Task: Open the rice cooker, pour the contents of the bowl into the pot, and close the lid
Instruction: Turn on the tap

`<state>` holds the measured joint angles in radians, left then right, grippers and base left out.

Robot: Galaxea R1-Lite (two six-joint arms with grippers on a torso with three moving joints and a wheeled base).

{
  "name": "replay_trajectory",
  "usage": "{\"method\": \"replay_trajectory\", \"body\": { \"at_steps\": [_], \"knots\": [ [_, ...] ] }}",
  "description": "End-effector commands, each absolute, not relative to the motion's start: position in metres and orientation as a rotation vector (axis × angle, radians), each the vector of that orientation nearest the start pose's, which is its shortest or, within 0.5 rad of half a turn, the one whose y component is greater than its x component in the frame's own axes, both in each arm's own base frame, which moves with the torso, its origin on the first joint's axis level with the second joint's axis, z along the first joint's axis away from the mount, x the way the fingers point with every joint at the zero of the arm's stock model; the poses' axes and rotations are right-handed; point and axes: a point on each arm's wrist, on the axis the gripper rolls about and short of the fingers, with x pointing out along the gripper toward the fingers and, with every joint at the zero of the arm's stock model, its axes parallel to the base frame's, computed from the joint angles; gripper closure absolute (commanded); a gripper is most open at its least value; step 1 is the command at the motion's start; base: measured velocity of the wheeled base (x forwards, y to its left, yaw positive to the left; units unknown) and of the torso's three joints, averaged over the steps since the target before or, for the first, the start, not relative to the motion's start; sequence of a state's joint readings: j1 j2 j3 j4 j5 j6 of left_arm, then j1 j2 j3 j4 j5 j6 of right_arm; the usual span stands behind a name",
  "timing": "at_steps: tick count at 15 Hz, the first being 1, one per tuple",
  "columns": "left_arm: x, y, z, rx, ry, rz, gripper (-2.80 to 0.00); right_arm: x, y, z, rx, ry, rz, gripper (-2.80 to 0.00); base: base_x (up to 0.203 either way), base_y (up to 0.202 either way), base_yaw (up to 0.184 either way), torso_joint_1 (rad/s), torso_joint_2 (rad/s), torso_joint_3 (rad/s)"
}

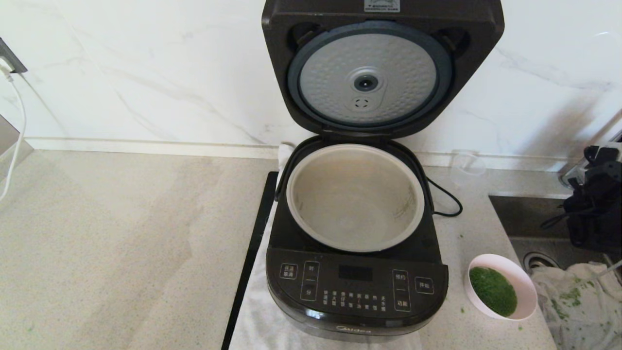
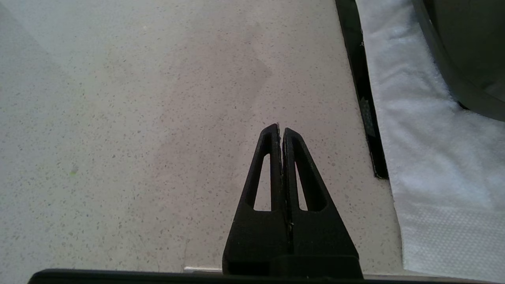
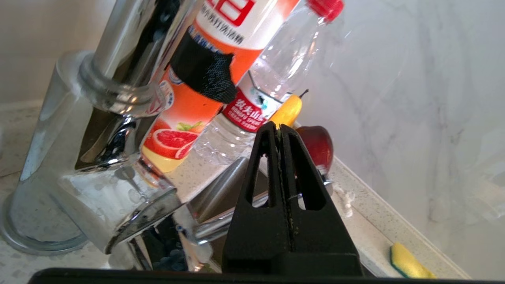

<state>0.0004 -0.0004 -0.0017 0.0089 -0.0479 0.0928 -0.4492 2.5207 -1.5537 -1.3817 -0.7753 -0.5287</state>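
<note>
Bowl position: the bowl sits on the counter at about 4 o'clock from the rice cooker, just beside its front right corner, upright, with the contents heaped green inside.
Left pincer: my left pincer hangs over bare counter at the cooker's 9 o'clock side, tips pressed together, holding nothing; it is well apart from the bowl.
Cooker: the lid stands up at 12 o'clock, the pot open and bare beneath it.
Right pincer: my right pincer is clamped closed on nothing, up by the faucet and bottles over the sink.
Key relation: the bowl lies at roughly 7 o'clock from my right arm, and near it, so I judge the right arm is the one to fetch it.
Axis: the bowl is round, so I'd pinch its rim on the side facing me.
</note>
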Motion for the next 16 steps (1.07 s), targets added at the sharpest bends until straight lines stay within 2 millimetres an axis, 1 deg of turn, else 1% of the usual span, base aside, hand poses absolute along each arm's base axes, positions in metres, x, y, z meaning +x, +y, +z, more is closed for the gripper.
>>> {"method": "replay_trajectory", "body": {
  "at_steps": [1, 3, 5, 7, 9, 13, 15, 16],
  "knots": [
    [-0.023, -0.001, 0.075, 0.093, 0.004, -0.048, 0.00, 0.433, -0.223, 0.128, -0.378, -0.134, -1.290, 0.00, 0.000, 0.000, 0.000, 0.000, 0.00, 0.000],
    [-0.023, -0.001, 0.075, 0.093, 0.004, -0.048, 0.00, 0.428, -0.219, 0.130, -0.380, -0.119, -1.285, 0.00, 0.000, 0.000, 0.000, 0.000, 0.00, 0.000],
    [-0.023, -0.001, 0.075, 0.093, 0.004, -0.046, 0.00, 0.422, -0.213, 0.137, -0.373, -0.146, -1.279, 0.00, 0.000, 0.000, 0.000, 0.000, 0.00, 0.000],
    [-0.023, -0.001, 0.075, 0.093, 0.004, -0.048, 0.00, 0.416, -0.193, 0.149, -0.363, -0.172, -1.245, 0.00, 0.000, 0.000, 0.000, 0.000, 0.00, 0.000],
    [-0.023, -0.001, 0.075, 0.093, 0.004, -0.047, 0.00, 0.402, -0.166, 0.165, -0.352, -0.168, -1.185, 0.00, 0.000, 0.000, 0.000, 0.000, 0.00, 0.000],
    [-0.023, -0.001, 0.075, 0.093, 0.004, -0.048, 0.00, 0.363, -0.101, 0.190, -0.316, -0.086, -0.951, 0.00, 0.000, 0.000, 0.000, 0.000, 0.00, 0.000],
    [-0.023, -0.001, 0.075, 0.093, 0.004, -0.047, 0.00, 0.340, -0.080, 0.204, -0.269, -0.018, -0.834, 0.00, 0.000, 0.000, 0.000, 0.000, 0.00, 0.000],
    [-0.023, -0.001, 0.075, 0.093, 0.004, -0.049, 0.00, 0.325, -0.071, 0.211, -0.244, 0.033, -0.763, 0.00, 0.000, 0.000, 0.000, 0.000, 0.00, 0.000]
  ]
}}
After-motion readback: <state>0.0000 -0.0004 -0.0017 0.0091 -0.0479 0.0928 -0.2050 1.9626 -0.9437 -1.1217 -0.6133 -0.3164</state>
